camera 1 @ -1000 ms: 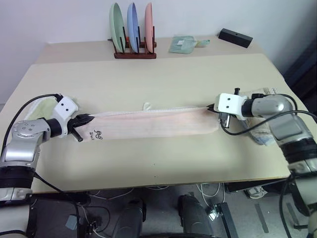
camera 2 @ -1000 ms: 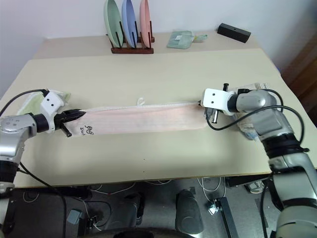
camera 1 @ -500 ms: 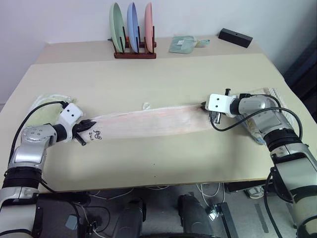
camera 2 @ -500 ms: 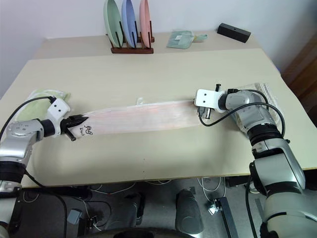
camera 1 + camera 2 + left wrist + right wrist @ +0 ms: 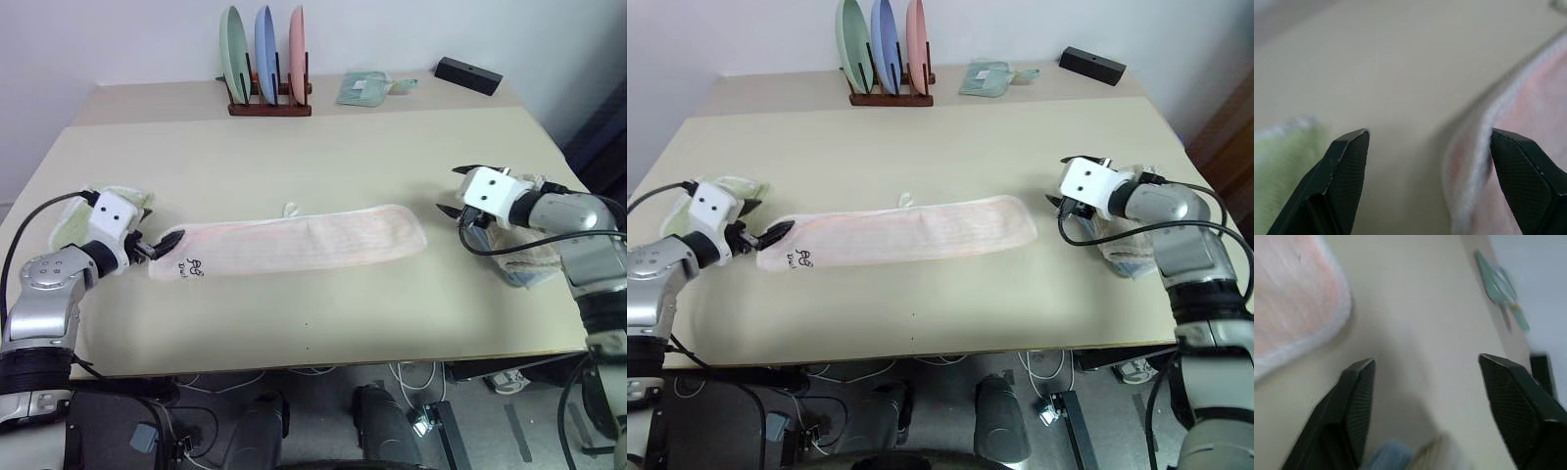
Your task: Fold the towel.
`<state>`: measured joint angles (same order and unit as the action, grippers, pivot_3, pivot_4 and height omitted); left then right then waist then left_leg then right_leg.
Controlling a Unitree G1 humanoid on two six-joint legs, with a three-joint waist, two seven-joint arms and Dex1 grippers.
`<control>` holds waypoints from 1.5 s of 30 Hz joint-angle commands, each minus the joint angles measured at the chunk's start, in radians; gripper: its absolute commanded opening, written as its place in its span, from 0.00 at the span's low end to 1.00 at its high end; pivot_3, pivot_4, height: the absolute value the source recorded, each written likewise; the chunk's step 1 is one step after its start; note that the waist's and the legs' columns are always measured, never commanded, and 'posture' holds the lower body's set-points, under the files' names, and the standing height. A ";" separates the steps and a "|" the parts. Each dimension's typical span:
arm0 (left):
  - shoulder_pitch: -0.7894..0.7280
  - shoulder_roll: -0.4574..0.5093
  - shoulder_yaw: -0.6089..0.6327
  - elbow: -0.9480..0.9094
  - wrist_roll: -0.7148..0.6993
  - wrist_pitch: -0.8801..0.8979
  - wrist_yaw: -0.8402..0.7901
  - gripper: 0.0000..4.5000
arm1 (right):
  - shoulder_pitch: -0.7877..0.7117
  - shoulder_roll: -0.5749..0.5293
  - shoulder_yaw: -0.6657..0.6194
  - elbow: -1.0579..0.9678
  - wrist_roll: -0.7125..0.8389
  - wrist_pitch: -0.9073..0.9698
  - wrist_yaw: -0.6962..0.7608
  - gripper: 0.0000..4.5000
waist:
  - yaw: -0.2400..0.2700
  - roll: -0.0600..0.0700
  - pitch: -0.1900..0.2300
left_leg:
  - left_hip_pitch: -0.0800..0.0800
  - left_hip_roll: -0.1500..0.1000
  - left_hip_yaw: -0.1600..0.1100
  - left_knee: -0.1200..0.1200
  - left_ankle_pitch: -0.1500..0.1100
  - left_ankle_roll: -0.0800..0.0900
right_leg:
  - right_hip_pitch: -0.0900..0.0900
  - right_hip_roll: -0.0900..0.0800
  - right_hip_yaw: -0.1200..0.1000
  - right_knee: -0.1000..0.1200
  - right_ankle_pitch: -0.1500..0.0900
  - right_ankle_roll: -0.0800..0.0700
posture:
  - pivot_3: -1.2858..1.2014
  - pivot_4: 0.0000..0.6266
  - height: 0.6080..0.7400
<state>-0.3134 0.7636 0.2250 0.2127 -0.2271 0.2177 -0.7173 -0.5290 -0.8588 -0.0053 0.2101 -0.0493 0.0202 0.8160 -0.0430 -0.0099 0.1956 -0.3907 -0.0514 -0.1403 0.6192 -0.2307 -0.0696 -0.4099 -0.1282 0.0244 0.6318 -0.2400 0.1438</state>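
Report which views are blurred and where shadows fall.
Both eye views are sharp; the towel casts a thin shadow along its near edge on the table. Both wrist views are soft: towel and table smeared, the end effector fingers comparatively crisp.

Hidden and cut-off parts, both ends of the table

The light green cloth [image 5: 73, 217] is lying partly behind the left gripper [image 5: 147, 247]; the dark mark [image 5: 193, 265] on the towel [image 5: 294, 240] is too small to read. The right arm is covering much of the beige towel [image 5: 529, 264]. Both wrist views are cropping the towel's ends and blurring them.
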 commanded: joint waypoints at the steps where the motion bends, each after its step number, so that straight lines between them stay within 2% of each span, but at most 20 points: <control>1: -0.018 -0.007 0.036 -0.019 0.009 -0.031 0.052 0.87 | 0.146 0.047 -0.192 -0.385 0.296 0.402 -0.004 1.00 | 0.000 0.000 0.000 | 0.000 0.000 -0.001 -0.001 0.000 0.000 | 0.000 0.000 0.000 0.000 0.000 0.000 | 0.52 0.24 1.00; 3: -0.040 -0.020 0.027 -0.016 0.015 -0.047 0.072 0.87 | 0.250 0.091 -0.256 -0.553 0.444 0.594 -0.034 1.00 | 0.002 0.000 0.000 | 0.000 0.000 -0.001 0.000 0.000 0.000 | 0.000 0.000 0.000 0.000 0.000 0.000 | 0.52 0.24 1.00; 6: -0.066 -0.047 -0.022 -0.061 0.013 -0.067 0.049 0.87 | 0.414 0.226 -0.326 -0.758 0.665 0.874 -0.164 1.00 | 0.009 -0.004 -0.002 | 0.000 0.000 -0.001 0.000 0.000 0.000 | 0.001 0.000 -0.001 0.000 0.000 0.000 | 0.52 0.24 1.00; 12: -0.090 -0.071 -0.114 -0.101 0.062 -0.096 0.024 0.87 | 0.471 0.454 -0.387 -0.830 0.782 1.123 -0.457 1.00 | 0.016 -0.004 -0.003 | 0.000 0.000 0.000 0.002 0.000 0.000 | 0.001 0.000 0.000 -0.001 0.000 0.000 | 0.52 0.24 1.00; 15: -0.090 -0.079 -0.136 -0.089 0.084 -0.106 0.032 0.87 | 0.481 0.540 -0.399 -0.829 0.791 1.165 -0.558 1.00 | 0.020 -0.004 -0.003 | 0.000 0.000 0.000 0.001 0.000 0.000 | 0.001 0.001 0.000 -0.001 0.000 0.000 | 0.52 0.24 1.00; 19: -0.080 -0.100 -0.143 -0.154 0.040 -0.079 -0.007 0.87 | 0.444 0.643 -0.469 -0.795 0.830 1.211 -0.676 1.00 | 0.025 -0.004 -0.003 | 0.000 0.000 0.000 0.001 0.000 0.000 | 0.000 0.000 0.000 -0.001 0.000 0.000 | 0.52 0.24 1.00; 30: 0.037 -0.128 -0.271 -0.495 -0.090 0.088 -0.159 0.87 | 0.296 0.764 -0.582 -0.640 0.898 1.214 -0.852 1.00 | 0.018 -0.004 -0.003 | 0.000 0.000 0.000 0.001 0.000 0.000 | 0.001 0.001 0.000 -0.001 0.000 0.000 | 0.52 0.24 1.00; 33: 0.053 -0.136 -0.289 -0.518 -0.088 0.106 -0.163 0.87 | 0.236 0.798 -0.606 -0.578 0.918 1.194 -0.897 1.00 | 0.019 -0.003 -0.003 | 0.000 0.001 0.000 0.001 0.000 0.000 | 0.001 0.001 0.000 -0.001 0.000 0.000 | 0.52 0.24 1.00; 40: 0.049 -0.142 -0.296 -0.513 -0.081 0.111 -0.165 0.87 | 0.161 0.820 -0.575 -0.481 0.911 1.138 -0.937 1.00 | 0.019 -0.003 -0.003 | 0.000 0.001 0.000 0.001 0.000 0.000 | 0.001 0.001 0.000 -0.001 0.000 0.000 | 0.52 0.24 1.00; 41: 0.048 -0.143 -0.296 -0.510 -0.077 0.107 -0.164 0.87 | 0.154 0.823 -0.573 -0.471 0.912 1.130 -0.942 0.88 | 0.018 -0.003 -0.003 | 0.000 0.001 0.000 0.001 0.000 0.000 | 0.001 0.001 0.000 -0.001 0.000 0.000 | 0.52 0.24 1.00; 43: 0.050 -0.143 -0.292 -0.508 -0.075 0.106 -0.161 0.87 | 0.148 0.823 -0.572 -0.462 0.920 1.120 -0.949 0.71 | 0.018 -0.003 -0.003 | 0.000 0.001 0.000 0.001 0.000 0.000 | 0.001 0.001 0.000 -0.001 0.000 0.000 | 0.52 0.24 1.00; 45: 0.054 -0.143 -0.288 -0.508 -0.074 0.104 -0.157 0.87 | 0.149 0.817 -0.569 -0.461 0.923 1.113 -0.955 0.47 | 0.018 -0.003 -0.003 | 0.000 0.001 0.000 0.000 0.000 0.000 | 0.000 0.001 0.000 -0.001 0.000 0.000 | 0.52 0.24 1.00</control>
<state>-0.2561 0.6203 -0.0716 -0.2765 -0.3031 0.3373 -0.8790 -0.3658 -0.0392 -0.5767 -0.2321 0.8490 1.1497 -0.1346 -0.0251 -0.0129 0.1930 -0.3908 -0.0506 -0.1404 0.6189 -0.2309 -0.0692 -0.4096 -0.1269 0.0248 0.6306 -0.2401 0.1434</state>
